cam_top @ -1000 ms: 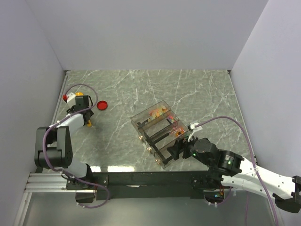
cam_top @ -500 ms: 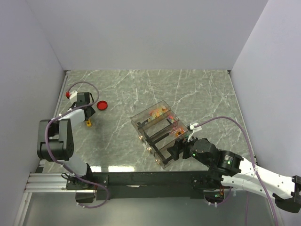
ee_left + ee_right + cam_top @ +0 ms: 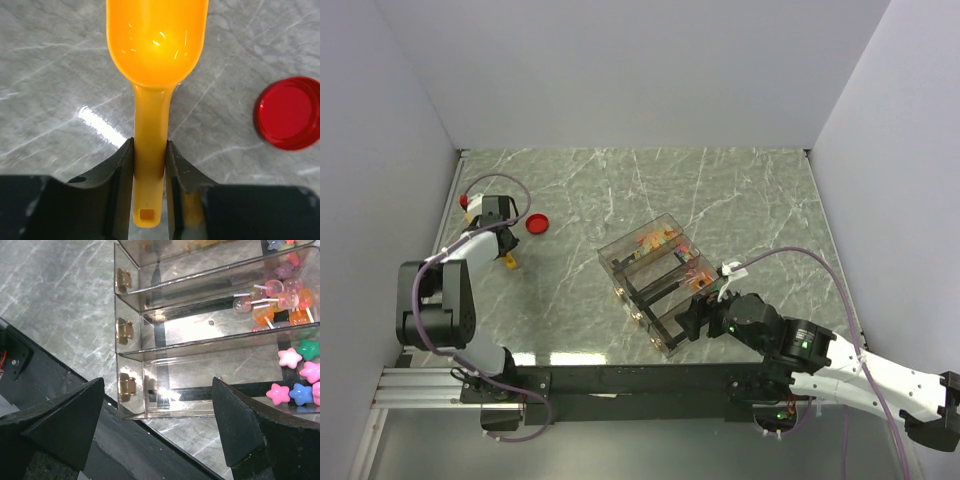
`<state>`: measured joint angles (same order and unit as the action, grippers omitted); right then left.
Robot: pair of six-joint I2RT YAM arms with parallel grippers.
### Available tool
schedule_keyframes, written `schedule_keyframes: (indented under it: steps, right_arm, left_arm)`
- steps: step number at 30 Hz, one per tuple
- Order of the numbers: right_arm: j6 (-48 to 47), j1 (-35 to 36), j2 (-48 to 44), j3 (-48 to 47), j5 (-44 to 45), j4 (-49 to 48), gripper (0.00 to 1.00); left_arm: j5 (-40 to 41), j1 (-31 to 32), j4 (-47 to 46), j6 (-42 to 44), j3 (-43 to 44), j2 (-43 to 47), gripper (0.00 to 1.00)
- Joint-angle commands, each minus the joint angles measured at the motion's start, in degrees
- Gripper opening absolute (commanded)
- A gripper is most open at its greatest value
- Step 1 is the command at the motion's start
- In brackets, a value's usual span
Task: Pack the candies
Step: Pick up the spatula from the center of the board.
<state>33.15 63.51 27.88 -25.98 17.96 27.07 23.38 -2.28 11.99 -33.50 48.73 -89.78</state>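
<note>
The candies (image 3: 280,295) lie in a clear compartment box (image 3: 655,280): pink and orange lollipop sweets in the middle compartment, and pink, blue and green star sweets (image 3: 295,385) in the nearest one. My left gripper (image 3: 150,165) is shut on the handle of a yellow scoop (image 3: 157,40), whose bowl is empty above the marble. In the top view the left gripper (image 3: 503,245) is at the far left. My right gripper (image 3: 159,390) is open and empty, straddling the box's near corner, seen in the top view (image 3: 692,322).
A flat round red lid (image 3: 289,113) lies on the marble just right of the scoop, also seen from above (image 3: 537,223). The box has brass hinges (image 3: 125,330) on its end. The black table edge (image 3: 60,390) runs under the right gripper. White walls enclose the table.
My left wrist has shifted slightly and its gripper has closed on the scoop. The right arm and the box have not moved.
</note>
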Motion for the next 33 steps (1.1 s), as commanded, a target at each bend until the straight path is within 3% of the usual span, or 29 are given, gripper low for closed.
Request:
schedule_keyframes:
  steps: [1, 8, 17, 24, 28, 33]
  right_arm:
    - [-0.71, -0.05, 1.3, -2.58, 0.15, -1.32, 0.93]
    - [-1.07, 0.04, 4.28, -6.27, -1.51, -3.25, 0.94]
    - [-4.58, -1.45, 12.46, -16.46, -0.9, -0.09, 0.94]
    - [-8.35, -17.08, 17.38, -23.32, -15.65, 0.62, 0.94]
    - [-11.08, -26.83, 20.72, -27.01, -23.74, 0.62, 0.94]
    - [-14.07, -33.17, 28.61, -32.9, -31.83, 1.67, 0.94]
  left_arm:
    - [2.2, 1.14, 2.95, 2.2, 3.21, 6.79, 0.13]
    - [0.01, 8.24, 9.71, 7.39, 5.5, 16.55, 0.09]
    - [-12.46, 23.18, 18.76, 12.75, 7.26, 27.98, 0.04]
    - [-29.78, 31.46, 20.62, 20.22, 6.11, 30.8, 0.02]
    - [-33.13, 35.59, 20.62, 25.83, 4.97, 30.36, 0.02]
    - [-36.56, 40.77, 18.86, 29.97, 3.3, 29.66, 0.01]
